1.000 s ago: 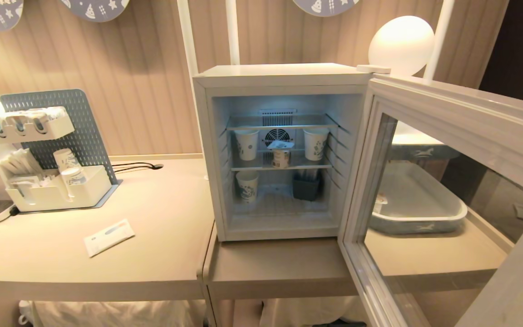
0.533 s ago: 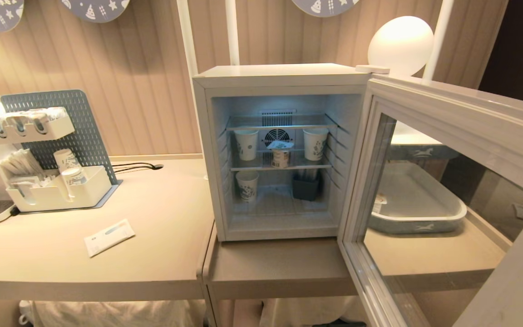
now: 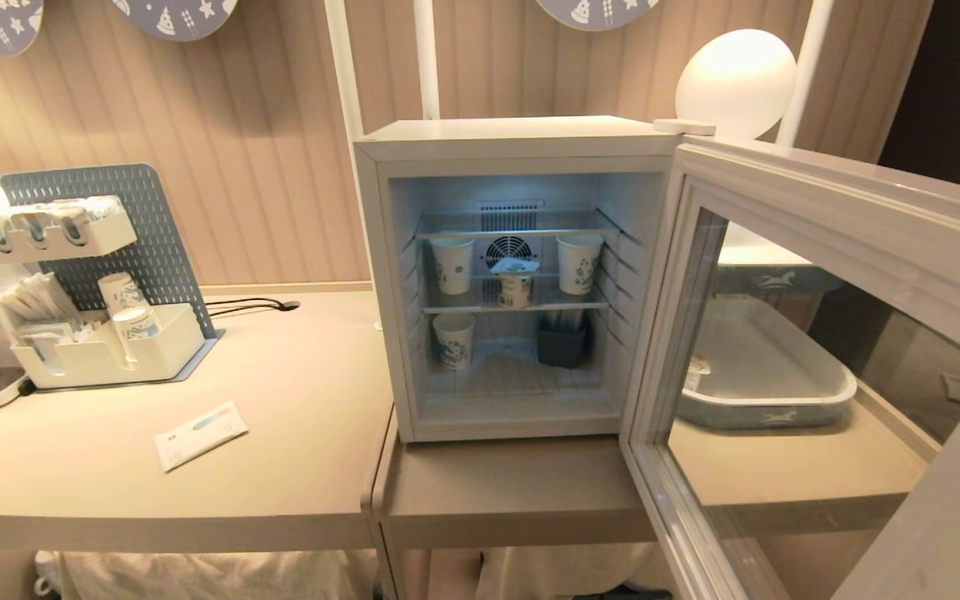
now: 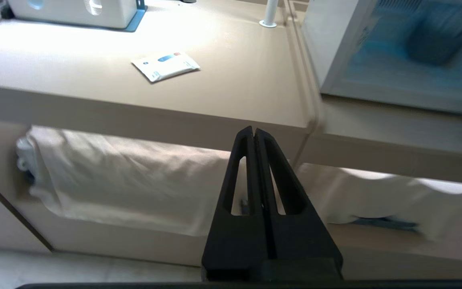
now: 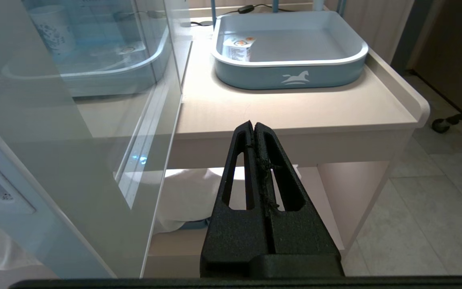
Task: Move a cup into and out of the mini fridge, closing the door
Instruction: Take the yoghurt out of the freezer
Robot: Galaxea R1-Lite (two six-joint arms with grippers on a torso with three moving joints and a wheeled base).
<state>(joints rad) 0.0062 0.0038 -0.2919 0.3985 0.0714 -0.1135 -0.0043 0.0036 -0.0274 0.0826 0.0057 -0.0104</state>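
Head view shows the mini fridge (image 3: 513,275) standing on the lower desk (image 3: 513,492), with the door (image 3: 822,367) swung wide on its right-hand hinge toward the robot's right. Behind the glass sits a blue-grey tray (image 3: 767,367) holding a similar tub with an orange mark on its lid (image 5: 239,46). Inside the fridge, taller paper cups (image 3: 453,264) flank the cup (image 3: 515,282), which stands upright on the middle wire shelf, just in front of the fan grille. Neither arm appears in this view. Left tool (image 4: 254,134) hangs below the desk edge, pressed together and empty, with the fridge opening up and across from it and no door in between, so the left arm looks better placed for the reach. Right tool (image 5: 253,127) is also pressed together and empty, beside the door's outer face. Compared with a second ago, nothing in the fridge or on the desk has shifted.
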